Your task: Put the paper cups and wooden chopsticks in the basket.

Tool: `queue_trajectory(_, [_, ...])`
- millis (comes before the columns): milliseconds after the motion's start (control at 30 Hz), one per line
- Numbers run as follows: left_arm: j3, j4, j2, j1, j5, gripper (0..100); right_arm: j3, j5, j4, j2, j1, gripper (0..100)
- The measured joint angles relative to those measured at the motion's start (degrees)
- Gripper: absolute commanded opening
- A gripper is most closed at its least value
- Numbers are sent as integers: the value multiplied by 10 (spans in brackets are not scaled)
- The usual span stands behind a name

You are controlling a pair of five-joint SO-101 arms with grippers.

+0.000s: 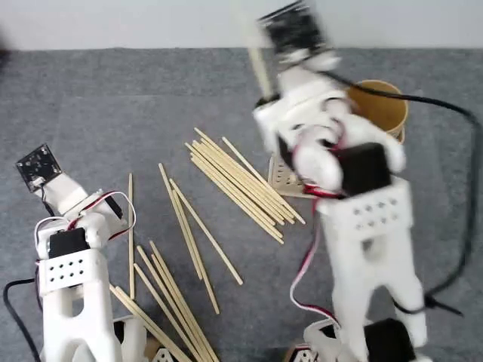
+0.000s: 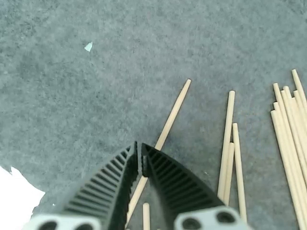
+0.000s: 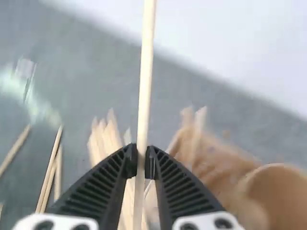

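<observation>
My right gripper [image 3: 139, 151] is shut on a single wooden chopstick [image 3: 145, 72], which stands up between its fingers. In the high view that chopstick [image 1: 259, 64] is lifted near the far edge, beside the raised right arm [image 1: 324, 151]. A brown paper cup [image 1: 381, 105] stands just behind that arm and appears blurred beside the gripper as the paper cup [image 3: 268, 191]. A corner of the woven basket [image 1: 279, 175] peeks out beneath the arm. My left gripper [image 2: 140, 146] is shut with nothing in it, hovering over a loose chopstick [image 2: 168, 127] on the carpet.
Several chopsticks lie in a loose bundle [image 1: 241, 181] at the centre of the grey carpet, others are scattered [image 1: 189, 226] toward the left arm [image 1: 68, 256]. A black cable [image 1: 468, 188] loops along the right side. A white paper scrap [image 2: 17, 199] lies near the left gripper.
</observation>
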Motion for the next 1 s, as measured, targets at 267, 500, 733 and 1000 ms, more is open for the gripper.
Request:
queue_trajectory(267, [0,0,0,0,0,14,15,-51,-147,-18,76,8])
queue_trajectory(500, [0,0,0,0,0,14,193,-52,-332,-35,102,7])
queue_trajectory(733, [0,0,0,0,0,14,396,-43,-504,-69,103,9])
queue_trajectory(1000, [0,0,0,0,0,14,432,-29,-508,-70,103,231])
